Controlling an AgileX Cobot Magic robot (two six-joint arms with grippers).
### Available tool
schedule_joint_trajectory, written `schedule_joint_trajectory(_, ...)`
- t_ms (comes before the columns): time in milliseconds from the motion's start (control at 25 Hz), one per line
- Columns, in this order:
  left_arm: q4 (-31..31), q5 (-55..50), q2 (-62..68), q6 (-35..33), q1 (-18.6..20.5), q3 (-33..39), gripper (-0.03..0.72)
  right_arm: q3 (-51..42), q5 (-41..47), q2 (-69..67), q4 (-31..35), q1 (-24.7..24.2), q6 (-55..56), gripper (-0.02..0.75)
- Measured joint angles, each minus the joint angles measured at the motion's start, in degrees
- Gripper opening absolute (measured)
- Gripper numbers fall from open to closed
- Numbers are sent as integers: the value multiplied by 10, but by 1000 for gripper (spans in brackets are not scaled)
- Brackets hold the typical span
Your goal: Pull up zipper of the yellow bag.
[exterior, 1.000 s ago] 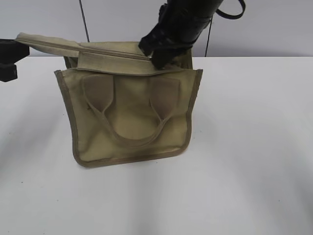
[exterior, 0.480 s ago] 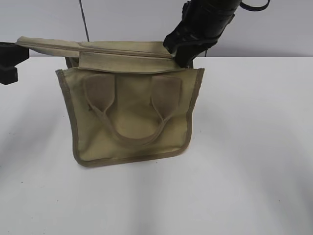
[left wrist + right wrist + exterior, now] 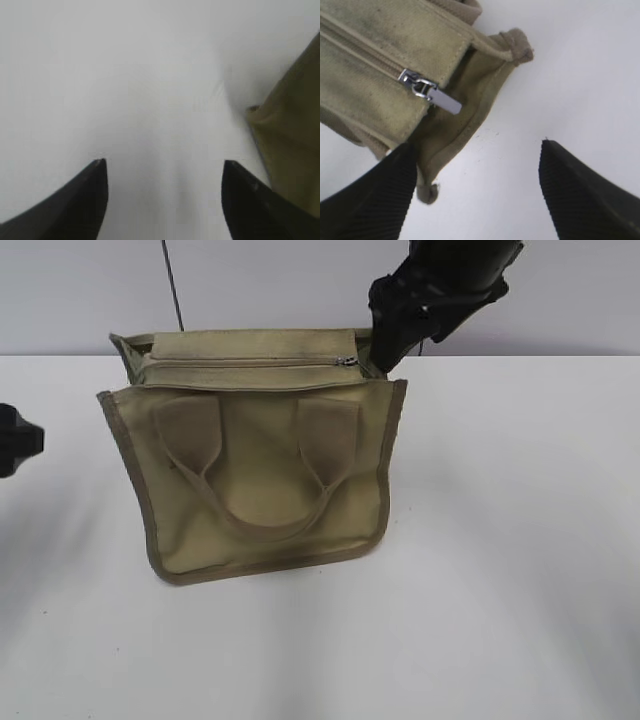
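1. We see the left gripper (image 3: 12, 440) has let go of the bag's top panel and pulled back; its jaws are spread wide, holding nothing.
2. The yellow bag (image 3: 255, 475) stands mid-table (image 3: 500, 590), the panel settled flat.
3. The zipper (image 3: 250, 362) pull sits at the right end.
4. Behind, the right gripper (image 3: 388, 335) is still at the bag's corner, wide open and empty.

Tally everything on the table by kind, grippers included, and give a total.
Yellow bag: 1
Fabric handles visible on its face: 1
Silver zipper pull: 1
Grippers: 2, the left gripper and the right gripper, both with jaws apart and empty
Total: 5
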State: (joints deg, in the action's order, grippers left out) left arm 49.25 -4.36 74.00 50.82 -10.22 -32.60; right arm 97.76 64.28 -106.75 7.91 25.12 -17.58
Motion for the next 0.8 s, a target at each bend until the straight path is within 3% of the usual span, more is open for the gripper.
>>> schedule_joint_trajectory(120, -90, -112, 0, -45, -83, 0, 499, 0, 25, 24, -1, 0, 3, 584)
schedule_joint_trajectory(240, -240, -185, 0, -189, -155, 0, 438, 0, 49, 47, -10, 0, 14, 584)
schedule_joint_trajectory(320, -340, -232, 0, -298, -185, -1, 407, -1, 50, 69, -14, 0, 19, 584)
schedule_joint_trajectory(400, -420, -285, -2, -365, -197, -4, 397, -13, 50, 98, -16, 0, 22, 584)
schedule_joint_trajectory(520, -468, -381, -24, -411, -200, -18, 412, -64, 50, 165, -16, 0, 24, 584)
schedule_joint_trajectory(800, -497, -508, -199, -431, -200, -91, 567, -313, 52, 390, -16, 0, 28, 597)
